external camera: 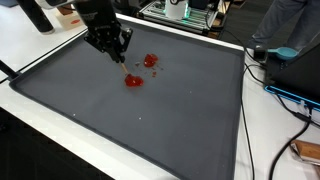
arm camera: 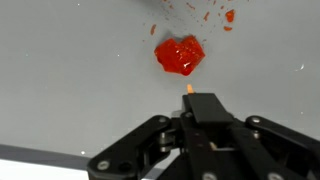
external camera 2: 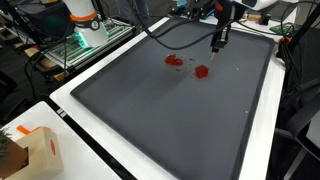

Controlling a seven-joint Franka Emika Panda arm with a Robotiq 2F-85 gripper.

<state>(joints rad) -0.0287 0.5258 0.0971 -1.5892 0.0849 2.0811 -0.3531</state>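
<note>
My gripper point(external camera: 112, 50) hangs well above a dark grey mat point(external camera: 150, 115), near its far edge. In the wrist view the black fingers point(arm camera: 200, 102) are pressed together, and a thin orange tip point(arm camera: 189, 88) pokes out between them. A glossy red blob point(arm camera: 179, 55) lies on the mat just ahead of the fingertips and does not touch them. It also shows in both exterior views point(external camera: 133, 81) point(external camera 2: 201, 72). A smaller patch of red bits point(external camera: 150, 61) point(external camera 2: 174, 60) lies a little beyond it. In an exterior view the gripper point(external camera 2: 216, 45) points down beside the blob.
The mat point(external camera 2: 180, 115) lies on a white table. A cardboard box point(external camera 2: 25, 150) sits at one table corner. Cables point(external camera: 285, 95) run along the table beside the mat. A green-lit rack point(external camera 2: 85, 35) and a person point(external camera: 285, 30) are beyond the table.
</note>
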